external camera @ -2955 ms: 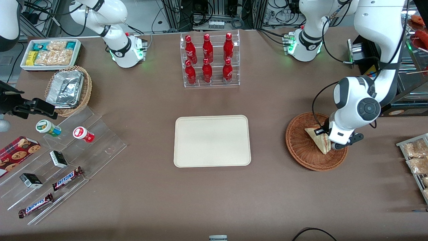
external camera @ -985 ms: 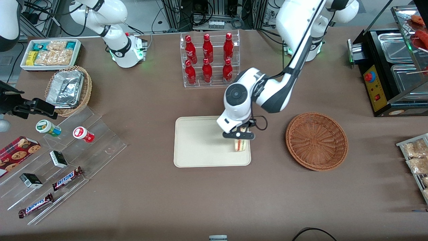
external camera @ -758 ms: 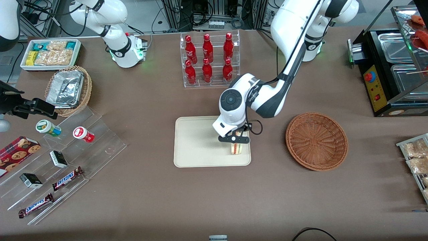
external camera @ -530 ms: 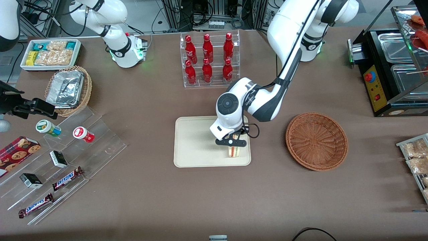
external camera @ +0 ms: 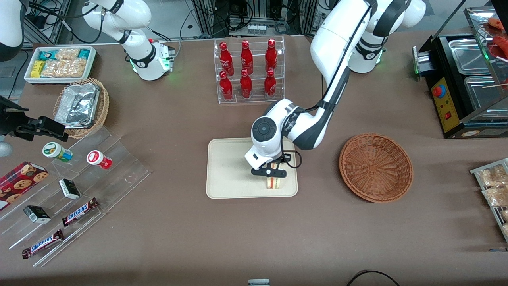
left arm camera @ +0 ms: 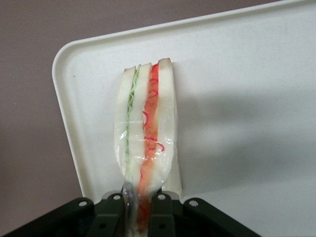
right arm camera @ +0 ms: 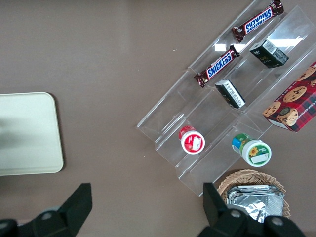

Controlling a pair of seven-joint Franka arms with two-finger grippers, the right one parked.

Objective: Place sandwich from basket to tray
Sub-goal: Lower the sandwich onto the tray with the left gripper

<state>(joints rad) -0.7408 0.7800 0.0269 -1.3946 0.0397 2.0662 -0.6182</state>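
Lowering over the past second, the pincer (external camera: 270,174) remains clenched on the sandwich (external camera: 273,182), now low over the tray (external camera: 230,171) at frame centre; basket (external camera: 376,167) emptied, release pending.

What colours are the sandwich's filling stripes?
Red and green between pale bread on the sandwich; clearest in the left wrist view, gripper holding it.

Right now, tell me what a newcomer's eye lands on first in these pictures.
The working arm's gripper hangs over the cream tray mid-table, jaws shut on the sandwich, whose red and green stripes face the front camera near the tray's nearer rim. Beside the tray, toward the working arm's end, sits the reddish wicker basket with nothing in it. Farther from the camera, red bottles stand in a clear rack.
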